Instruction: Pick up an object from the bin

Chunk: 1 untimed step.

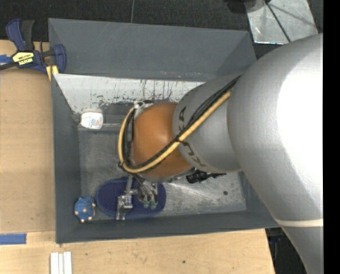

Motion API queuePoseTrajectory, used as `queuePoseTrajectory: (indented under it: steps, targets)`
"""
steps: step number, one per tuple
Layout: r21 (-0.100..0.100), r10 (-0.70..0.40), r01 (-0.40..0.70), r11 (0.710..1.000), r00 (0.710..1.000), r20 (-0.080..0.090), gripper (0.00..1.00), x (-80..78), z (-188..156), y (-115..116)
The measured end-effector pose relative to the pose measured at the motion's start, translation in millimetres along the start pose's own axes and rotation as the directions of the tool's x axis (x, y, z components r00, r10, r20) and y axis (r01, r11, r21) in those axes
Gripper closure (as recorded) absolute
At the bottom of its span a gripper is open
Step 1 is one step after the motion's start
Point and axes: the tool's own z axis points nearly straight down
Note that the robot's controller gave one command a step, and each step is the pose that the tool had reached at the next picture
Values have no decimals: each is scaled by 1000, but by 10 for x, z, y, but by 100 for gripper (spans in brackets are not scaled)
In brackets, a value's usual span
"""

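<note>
My gripper [134, 201] is low in the bin's front left part, right on top of a flat dark blue oval thing [108, 196] that lies on the floor. The gripper covers the right half of that oval. Just left of it, in the front left corner, sits a small light blue rounded toy [84, 208] with yellow marks. A small white roundish object [91, 120] rests against the back wall at the left, well away from the gripper.
The arm with its orange wrist cover and yellow cable reaches in from the right and hides the bin's middle and right side. The bin's front wall runs close below the gripper.
</note>
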Motion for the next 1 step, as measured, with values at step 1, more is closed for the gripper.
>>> queuePoseTrajectory:
  steps: [1]
  targets:
    - [3,1,-1,1000,1000,-3,0,-19,-34,12]
